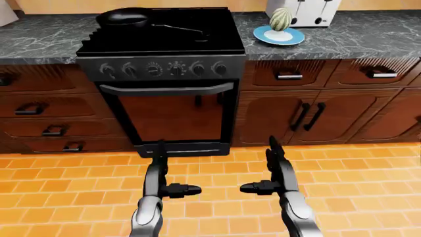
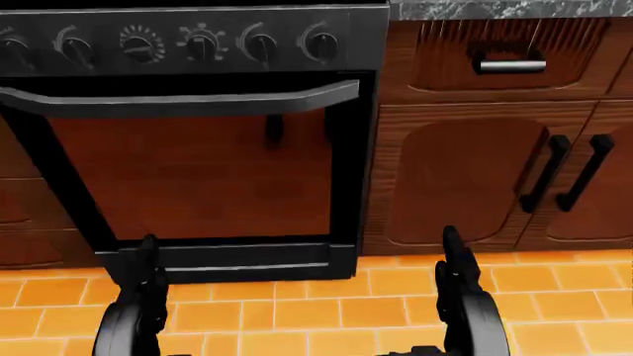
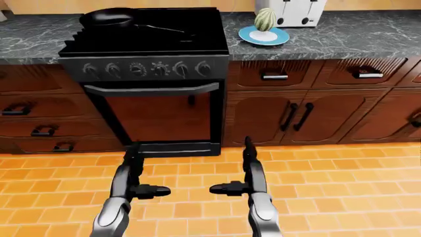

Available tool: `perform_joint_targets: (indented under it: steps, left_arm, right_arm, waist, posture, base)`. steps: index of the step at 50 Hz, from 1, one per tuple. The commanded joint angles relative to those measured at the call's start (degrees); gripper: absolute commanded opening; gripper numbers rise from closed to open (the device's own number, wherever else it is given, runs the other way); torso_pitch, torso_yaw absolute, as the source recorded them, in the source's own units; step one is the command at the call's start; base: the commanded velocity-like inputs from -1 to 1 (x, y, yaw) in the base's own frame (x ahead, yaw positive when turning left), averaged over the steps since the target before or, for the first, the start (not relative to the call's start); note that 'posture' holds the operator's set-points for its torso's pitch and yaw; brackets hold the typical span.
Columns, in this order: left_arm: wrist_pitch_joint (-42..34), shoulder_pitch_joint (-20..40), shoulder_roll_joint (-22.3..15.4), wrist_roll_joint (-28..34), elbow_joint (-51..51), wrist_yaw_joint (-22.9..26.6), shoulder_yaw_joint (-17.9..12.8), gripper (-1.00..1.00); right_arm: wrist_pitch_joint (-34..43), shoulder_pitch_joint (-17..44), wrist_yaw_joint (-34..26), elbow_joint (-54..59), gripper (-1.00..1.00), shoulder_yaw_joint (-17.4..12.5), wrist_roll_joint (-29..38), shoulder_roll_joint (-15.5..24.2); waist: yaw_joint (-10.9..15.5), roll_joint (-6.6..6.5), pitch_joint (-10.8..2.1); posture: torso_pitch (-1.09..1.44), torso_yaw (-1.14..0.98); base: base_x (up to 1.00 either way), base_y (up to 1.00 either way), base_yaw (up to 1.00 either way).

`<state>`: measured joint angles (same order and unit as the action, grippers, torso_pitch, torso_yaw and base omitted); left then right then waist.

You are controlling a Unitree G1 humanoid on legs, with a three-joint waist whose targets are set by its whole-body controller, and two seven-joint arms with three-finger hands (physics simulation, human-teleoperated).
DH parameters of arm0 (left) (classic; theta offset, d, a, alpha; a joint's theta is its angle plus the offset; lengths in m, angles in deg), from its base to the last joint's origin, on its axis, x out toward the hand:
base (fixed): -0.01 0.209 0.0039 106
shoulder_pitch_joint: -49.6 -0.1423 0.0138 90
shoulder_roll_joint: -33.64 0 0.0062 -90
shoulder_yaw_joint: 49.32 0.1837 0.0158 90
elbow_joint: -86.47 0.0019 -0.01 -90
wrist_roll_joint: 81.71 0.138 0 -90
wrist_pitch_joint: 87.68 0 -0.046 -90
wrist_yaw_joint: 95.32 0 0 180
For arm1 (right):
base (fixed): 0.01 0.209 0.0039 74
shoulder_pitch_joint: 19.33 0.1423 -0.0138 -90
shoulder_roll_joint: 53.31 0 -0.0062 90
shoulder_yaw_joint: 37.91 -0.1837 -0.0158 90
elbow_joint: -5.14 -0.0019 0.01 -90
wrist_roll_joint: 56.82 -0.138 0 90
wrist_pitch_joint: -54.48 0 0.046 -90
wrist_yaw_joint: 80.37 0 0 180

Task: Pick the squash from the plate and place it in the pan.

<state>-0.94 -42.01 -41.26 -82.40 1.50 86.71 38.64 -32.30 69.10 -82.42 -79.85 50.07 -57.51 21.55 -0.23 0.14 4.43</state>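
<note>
Squash (image 1: 281, 19) on plate (image 1: 279, 36) (toaster (image 1: 304, 12) beside), pan (image 1: 123, 18) on stove (image 1: 161, 39)

Left-eye view: black frying pan (image 1: 124, 18) on black stove (image 1: 161, 37), upper left. Striped green squash (image 1: 281, 19) upright on round blue plate (image 1: 279, 36), right of stove, white toaster (image 1: 304, 12) behind.

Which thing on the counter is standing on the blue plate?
The squash. It stands upright on the plate, right of the stove; the toaster sits straight on the counter.
</note>
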Motion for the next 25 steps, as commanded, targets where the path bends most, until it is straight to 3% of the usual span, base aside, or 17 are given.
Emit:
perform_joint_targets:
  steps: [1,2,3,5,7,8,25]
  left_arm:
    - [-3.59,-1.88,-0.45,1.53,-16.83,-0.60,0.89,1.00]
    - [-4.25,-2.19,-0.32,1.72,-17.83,-0.53,0.89,1.00]
    - [-4.40,-2.39,-0.12,1.71,-18.10,-0.40,0.83,1.00]
    - [-4.71,-2.48,0.09,1.74,-18.40,-0.33,0.78,1.00]
    - [-4.83,-2.84,0.23,1.87,-18.84,-0.27,0.95,1.00]
    - [-4.68,-2.78,0.24,1.87,-18.56,-0.22,0.90,1.00]
    - [-5.48,-2.01,0.27,1.47,-18.62,-0.41,0.43,1.00]
  right_arm:
    - [-3.44,2.36,0.05,-3.04,1.00,0.00,-0.28,0.05]
    - [-3.09,2.29,0.09,-3.40,1.00,0.10,-0.22,0.07]
    - [-3.28,2.18,0.07,-3.30,1.00,0.15,-0.14,0.11]
    - [-3.27,2.09,-0.02,-3.33,1.00,0.04,-0.26,0.17]
    - [-3.54,2.06,-0.08,-3.07,1.00,-0.04,-0.29,0.23]
    - [-4.09,2.35,-0.11,-2.24,1.00,-0.16,-0.26,0.31]
    - [-4.78,2.96,1.41,-2.24,1.00,-0.38,2.32,0.67]
  waist:
    - [-0.12,0.45,-0.05]
    - [0.29,0.33,-2.27]
    - [0.54,-0.08,-3.63]
    - [0.40,0.59,-1.04]
    - [0.67,0.40,-3.91]
    - [0.69,0.32,-4.23]
    - [0.46,0.22,-5.09]
  posture:
    - [0.00,0.00]
    - [0.00,0.00]
    - [0.00,0.00]
    - [0.00,0.00]
    - [0.00,0.00]
    - [0.00,0.00]
    - [0.00,0.00]
  base:
    - [0.00,0.00,0.00]
    - [0.00,0.00,0.00]
    - [0.00,0.00,0.00]
    - [0.00,0.00,0.00]
    - [0.00,0.00,0.00]
    - [0.00,0.00,0.00]
    - [0.00,0.00,0.00]
